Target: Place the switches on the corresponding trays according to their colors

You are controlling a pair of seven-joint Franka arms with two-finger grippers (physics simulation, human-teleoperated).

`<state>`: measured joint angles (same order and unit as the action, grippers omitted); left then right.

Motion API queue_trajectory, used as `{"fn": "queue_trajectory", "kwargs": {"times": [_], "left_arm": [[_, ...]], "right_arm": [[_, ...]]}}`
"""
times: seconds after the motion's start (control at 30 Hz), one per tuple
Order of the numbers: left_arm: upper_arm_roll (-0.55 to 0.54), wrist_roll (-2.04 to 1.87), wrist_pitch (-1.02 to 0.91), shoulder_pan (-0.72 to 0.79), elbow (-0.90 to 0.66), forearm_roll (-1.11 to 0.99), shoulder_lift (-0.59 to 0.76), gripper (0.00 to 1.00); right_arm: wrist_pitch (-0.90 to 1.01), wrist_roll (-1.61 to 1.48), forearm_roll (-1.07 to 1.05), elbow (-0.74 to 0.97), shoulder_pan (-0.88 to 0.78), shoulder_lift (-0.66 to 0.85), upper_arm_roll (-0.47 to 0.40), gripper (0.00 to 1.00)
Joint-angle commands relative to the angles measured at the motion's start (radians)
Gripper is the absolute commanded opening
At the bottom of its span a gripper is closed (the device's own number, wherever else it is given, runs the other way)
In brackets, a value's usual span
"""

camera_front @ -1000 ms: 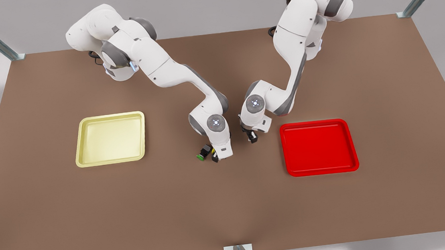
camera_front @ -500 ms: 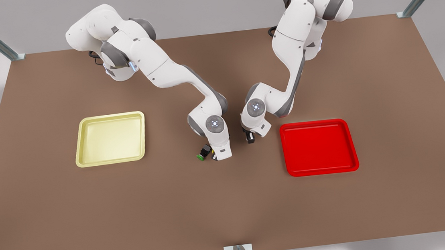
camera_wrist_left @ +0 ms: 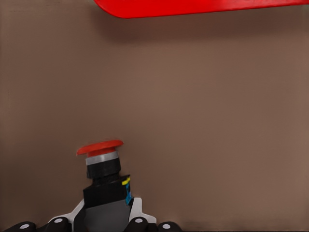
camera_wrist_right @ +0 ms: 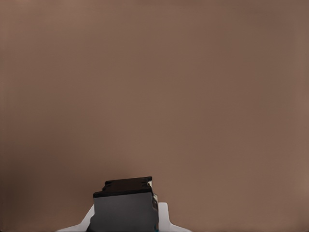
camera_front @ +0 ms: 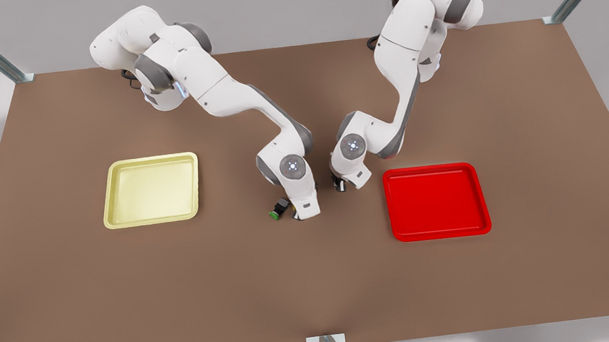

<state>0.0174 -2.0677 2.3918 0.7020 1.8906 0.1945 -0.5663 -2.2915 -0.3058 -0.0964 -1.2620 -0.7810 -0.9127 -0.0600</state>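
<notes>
Left wrist view: left gripper (camera_wrist_left: pixel 108 224) clamps the red switch (camera_wrist_left: pixel 104 181) by its stiff, dark body beside the red tray (camera_wrist_left: pixel 203 7); right gripper (camera_wrist_right: pixel 124 223) grips a dark switch (camera_wrist_right: pixel 125 205).

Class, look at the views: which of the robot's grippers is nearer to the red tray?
The left gripper. It sits just beside the red tray, at the red-capped switch. The right gripper is farther away, next to the green-capped switch.
</notes>
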Motion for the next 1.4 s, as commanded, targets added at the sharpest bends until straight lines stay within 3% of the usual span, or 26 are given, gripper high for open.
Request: {"fn": "queue_trajectory", "kwargs": {"times": [0.0, 0.07, 0.17, 0.23, 0.3, 0.4, 0.47, 0.5, 0.53, 0.63, 0.67, 0.7, 0.73, 0.77, 0.8, 0.83, 0.87, 0.93, 1.0, 1.03, 1.1, 1.2, 1.37], "left_arm": [[0.012, 0.077, -0.117, 0.001, -0.004, -0.009, 0.025, 0.5], [0.182, 0.081, -0.252, 0.131, -0.027, -0.024, 0.062, 0.5], [0.288, 0.086, -0.457, 0.14, -0.106, -0.151, 0.095, 0.5], [0.391, 0.199, -0.49, 0.136, -0.146, -0.181, 0.095, 0.5], [0.401, 0.294, -0.468, 0.053, -0.145, -0.181, 0.094, 0.5], [0.397, 0.353, -0.385, -0.019, -0.143, -0.167, 0.066, 0.5], [0.392, 0.373, -0.356, -0.038, -0.139, -0.15, 0.057, 0.51], [0.392, 0.397, -0.356, -0.038, -0.131, -0.136, 0.057, 0.68], [0.392, 0.4, -0.352, -0.038, -0.131, -0.13, 0.054, 1.0], [0.395, 0.497, -0.399, -0.038, -0.14, -0.09, 0.068, 1.0], [0.401, 0.789, -0.702, -0.036, -0.327, -0.014, 0.068, 1.0], [0.406, 1.089, -1.012, -0.038, -0.528, -0.027, 0.068, 1.0], [0.478, 1.475, -1.223, -0.038, -0.714, -0.032, 0.068, 1.0], [0.515, 1.713, -1.318, -0.048, -0.814, -0.032, 0.066, 1.0], [0.332, 1.849, -1.335, -0.232, -0.848, -0.032, 0.126, 1.0], [-0.016, 1.966, -1.269, -0.505, -0.767, -0.142, 0.239, 1.0], [-0.057, 2.092, -1.165, -0.536, -0.659, -0.172, 0.347, 1.0], [-0.054, 2.089, -1.174, -0.532, -0.689, -0.184, 0.344, 1.0], [-0.053, 2.092, -1.175, -0.532, -0.69, -0.182, 0.344, 1.0], [-0.053, 2.091, -1.177, -0.53, -0.69, -0.173, 0.347, 1.0], [-0.051, 2.098, -1.174, -0.535, -0.691, -0.167, 0.356, 1.0], [-0.014, 2.101, -1.152, -0.533, -0.693, -0.138, 0.359, 1.0], [-0.013, 2.097, -1.158, -0.533, -0.725, -0.138, 0.359, 1.0]], "right_arm": [[0.101, 0.03, 0.015, 0.019, 0.0, 0.032, -0.026, 0.36], [0.231, -0.007, 0.018, 0.003, 0.084, 0.104, -0.041, 0.36], [0.445, -0.119, 0.06, -0.098, 0.167, 0.21, -0.153, 0.36], [0.431, -0.196, 0.093, -0.235, 0.187, 0.291, -0.224, 0.35], [0.411, -0.3, 0.093, -0.325, 0.18, 0.304, -0.32, 0.35], [0.069, -0.328, 0.182, -0.707, 0.187, 0.502, -0.328, 0.35], [0.058, -0.362, 0.188, -0.76, 0.2, 0.566, -0.328, 0.35], [0.056, -0.362, 0.188, -0.789, 0.2, 0.591, -0.328, 0.35], [0.009, -0.363, 0.19, -0.852, 0.206, 0.626, -0.328, 0.35], [-0.026, -0.36, 0.202, -0.936, 0.213, 0.632, -0.328, 0.37], [-0.02, -0.36, 0.201, -0.95, 0.213, 0.632, -0.328, 0.47], [-0.006, -0.36, 0.201, -0.951, 0.213, 0.63, -0.328, 0.65], [0.018, -0.355, 0.202, -0.947, 0.212, 0.63, -0.328, 1.0], [0.038, -0.355, 0.202, -0.944, 0.21, 0.632, -0.328, 1.0], [0.047, -0.355, 0.201, -0.944, 0.21, 0.634, -0.328, 1.0], [0.058, -0.355, 0.202, -0.941, 0.209, 0.637, -0.327, 1.0], [0.096, -0.349, 0.202, -0.927, 0.207, 0.689, -0.322, 1.0], [0.24, -0.351, 0.19, -0.658, 0.213, 0.681, -0.32, 1.0], [0.436, -0.346, 0.115, -0.334, 0.246, 0.539, -0.319, 1.0], [0.653, -0.236, 0.072, -0.149, 0.275, 0.448, -0.319, 1.0], [0.753, -0.026, 0.078, -0.129, 0.287, 0.463, -0.32, 1.0], [0.825, -0.021, 0.087, -0.114, 0.351, 0.604, -0.319, 1.0], [0.825, -0.019, 0.08, -0.109, 0.358, 0.621, -0.319, 1.0]]}}
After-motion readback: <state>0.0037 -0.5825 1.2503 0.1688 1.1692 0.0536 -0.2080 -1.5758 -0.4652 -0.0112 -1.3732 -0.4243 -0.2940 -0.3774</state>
